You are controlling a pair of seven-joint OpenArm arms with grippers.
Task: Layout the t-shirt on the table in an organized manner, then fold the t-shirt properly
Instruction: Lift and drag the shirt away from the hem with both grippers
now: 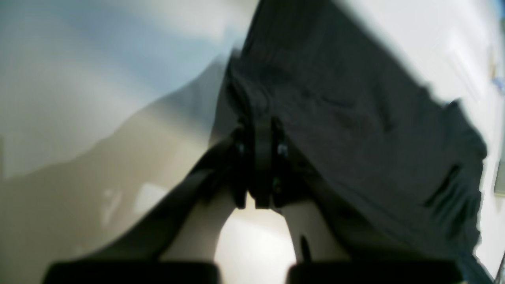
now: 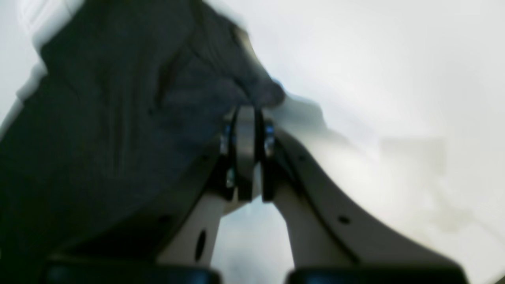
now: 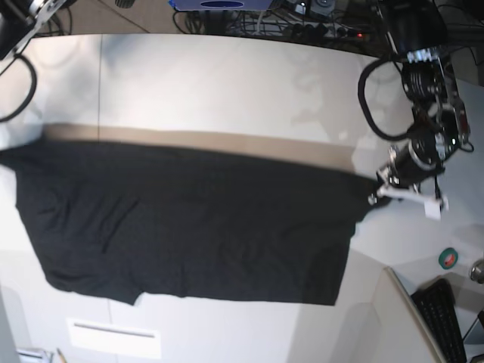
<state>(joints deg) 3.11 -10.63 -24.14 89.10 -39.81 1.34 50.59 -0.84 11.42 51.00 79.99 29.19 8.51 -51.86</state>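
The black t-shirt [image 3: 189, 227] is stretched wide by its top edge, lifted over the white table [image 3: 242, 83] with its lower edge hanging toward the front; no print shows. My left gripper [image 3: 376, 190] pinches its right corner in the base view. In the left wrist view, blurred, the left gripper [image 1: 262, 122] is shut on the t-shirt [image 1: 355, 98], which spreads away to the right. In the right wrist view, the right gripper [image 2: 246, 108] is shut on the t-shirt [image 2: 118, 98], which spreads to the left. The right gripper itself lies beyond the base view's left edge.
A shadow band lies on the table just behind the cloth. A green tape roll [image 3: 448, 258] and a keyboard [image 3: 442, 318] sit at the right front. Cables [image 3: 302, 19] crowd the far edge. A white strip [image 3: 113, 338] lies at the near left.
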